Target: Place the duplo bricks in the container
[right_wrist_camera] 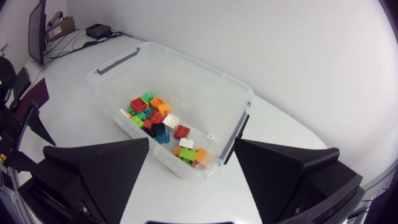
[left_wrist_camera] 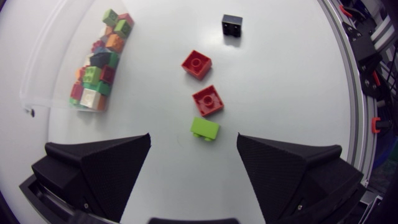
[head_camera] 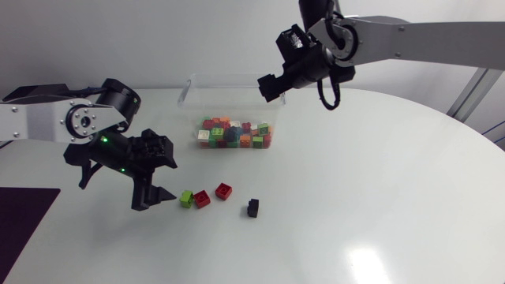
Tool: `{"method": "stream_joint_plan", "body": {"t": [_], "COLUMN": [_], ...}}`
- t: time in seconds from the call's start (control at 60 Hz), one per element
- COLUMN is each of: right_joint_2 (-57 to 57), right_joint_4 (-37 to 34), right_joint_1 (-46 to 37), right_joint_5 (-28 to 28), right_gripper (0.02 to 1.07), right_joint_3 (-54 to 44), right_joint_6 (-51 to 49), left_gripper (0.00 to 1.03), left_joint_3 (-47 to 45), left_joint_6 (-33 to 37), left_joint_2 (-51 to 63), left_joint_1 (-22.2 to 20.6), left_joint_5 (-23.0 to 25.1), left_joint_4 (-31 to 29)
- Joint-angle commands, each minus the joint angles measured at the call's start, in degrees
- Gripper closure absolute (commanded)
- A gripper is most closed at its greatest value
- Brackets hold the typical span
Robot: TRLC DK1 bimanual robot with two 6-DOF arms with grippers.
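Observation:
Four loose duplo bricks lie in a row on the white table: a green one [head_camera: 186, 198] [left_wrist_camera: 205, 128], two red ones [head_camera: 203, 199] [left_wrist_camera: 208, 100] [head_camera: 224, 190] [left_wrist_camera: 196, 63], and a black one [head_camera: 252, 207] [left_wrist_camera: 232, 25]. My left gripper [head_camera: 162, 180] [left_wrist_camera: 194, 150] hovers open just short of the green brick, touching nothing. The clear container [head_camera: 188, 91] [right_wrist_camera: 186, 65] [left_wrist_camera: 43, 56] holds several coloured bricks [head_camera: 234, 134] [right_wrist_camera: 163, 121]. My right gripper [head_camera: 272, 85] [right_wrist_camera: 191, 149] hangs open and empty above the container's far right side.
A dark mat [head_camera: 24, 221] lies at the table's front left corner. Bare white tabletop [head_camera: 371, 197] spreads to the right of the loose bricks and the container.

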Motion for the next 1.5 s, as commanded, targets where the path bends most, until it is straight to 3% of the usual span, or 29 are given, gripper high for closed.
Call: {"method": "stream_joint_plan", "body": {"t": [0.0,0.133,0.433,0.633,0.767,1.083,1.483], "right_joint_2": [-4.77,-10.92,-21.21,-22.17,-20.42,-14.26,-7.32], "right_joint_4": [0.78,2.71,4.03,5.88,6.32,5.62,2.98], "right_joint_1": [0.21,0.47,5.22,6.01,7.41,10.66,12.25], "right_joint_5": [-1.28,-2.95,-4.36,-4.45,-4.89,-7.35,-12.01], "right_gripper": [0.06,0.06,0.06,0.07,0.07,0.07,0.07], "right_joint_3": [-6.52,-16.63,-35.08,-40.27,-41.41,-40.62,-36.75], "right_joint_6": [-2.44,-3.58,-6.75,-8.24,-8.68,-13.87,-20.63], "left_gripper": [0.07,0.07,0.09,0.19,0.31,0.88,0.91], "left_joint_3": [1.91,6.48,10.69,11.92,12.8,12.54,11.57], "left_joint_6": [4.69,7.32,8.2,8.64,8.73,8.38,7.94], "left_joint_2": [4.8,10.78,17.99,20.1,21.06,21.33,14.65], "left_joint_1": [-1.31,-2.45,-4.38,-4.21,-4.12,-3.5,-1.04], "left_joint_5": [0.45,-0.35,-3.25,-4.12,-4.3,-4.21,-3.07], "left_joint_4": [-3.14,-7.97,-6.83,-7.27,-8.15,-8.41,-12.72]}}
